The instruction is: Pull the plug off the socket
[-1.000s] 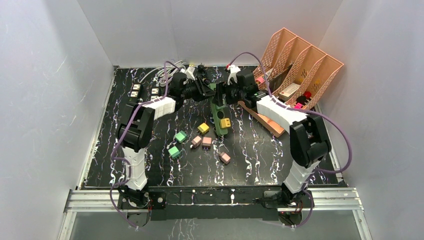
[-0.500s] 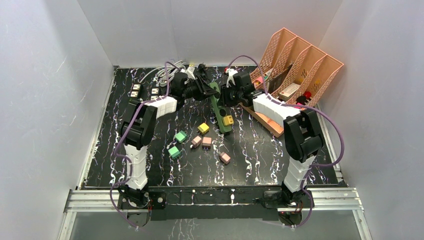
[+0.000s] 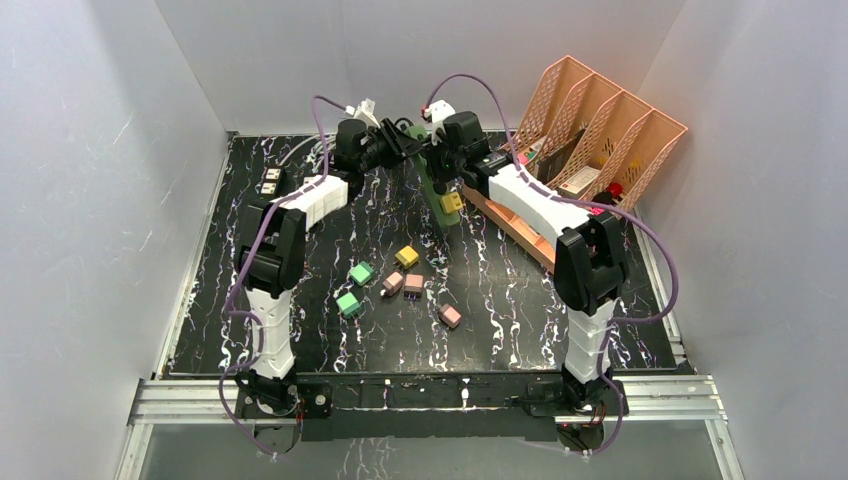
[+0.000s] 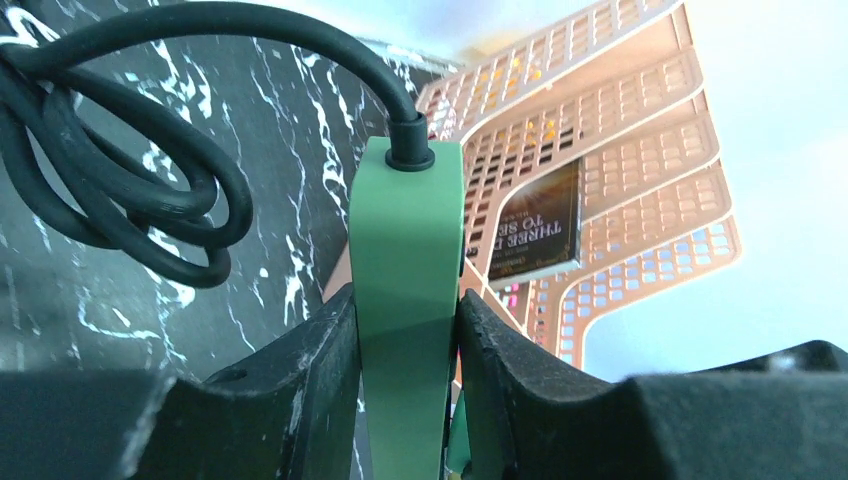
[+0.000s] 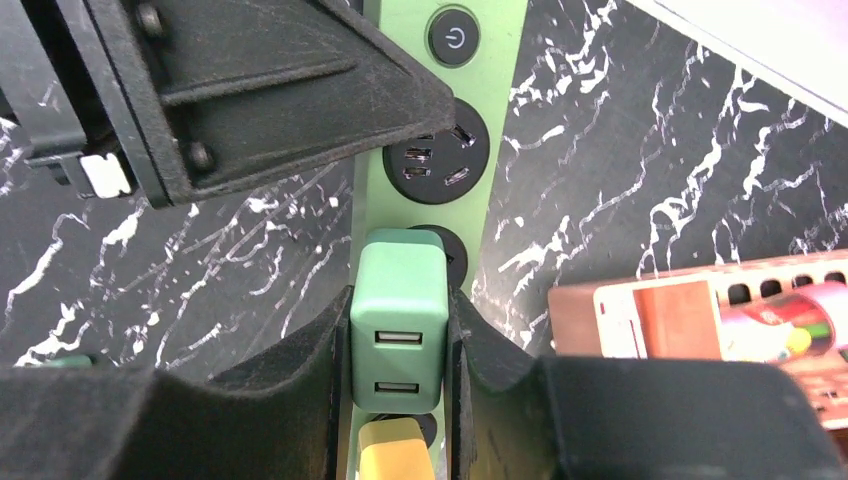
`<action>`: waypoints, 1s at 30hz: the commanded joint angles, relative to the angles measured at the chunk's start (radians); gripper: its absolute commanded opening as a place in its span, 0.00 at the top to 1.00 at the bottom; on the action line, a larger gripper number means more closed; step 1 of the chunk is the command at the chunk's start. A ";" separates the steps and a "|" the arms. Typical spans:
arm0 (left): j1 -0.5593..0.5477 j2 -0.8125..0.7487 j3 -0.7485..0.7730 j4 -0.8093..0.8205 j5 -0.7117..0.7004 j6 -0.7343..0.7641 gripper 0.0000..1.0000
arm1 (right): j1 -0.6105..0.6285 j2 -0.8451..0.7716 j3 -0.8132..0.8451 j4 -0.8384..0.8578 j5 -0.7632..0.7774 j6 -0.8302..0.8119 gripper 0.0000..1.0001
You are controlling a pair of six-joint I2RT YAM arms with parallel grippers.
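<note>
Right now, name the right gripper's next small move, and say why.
Probably pull straight out: the right gripper is shut on the square green USB plug, which looks seated in the long green plastic power strip that the left gripper clamps.

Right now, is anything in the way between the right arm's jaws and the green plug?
Nothing visible. The right gripper has its jaws pressed against both sides of the green plug, seated on the power strip. A yellow plug sits in the next socket, close beside it.
</note>
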 commanded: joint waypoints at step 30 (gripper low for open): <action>0.236 0.043 0.125 0.069 0.054 0.325 1.00 | 0.269 -0.115 -0.169 0.294 -0.460 0.221 1.00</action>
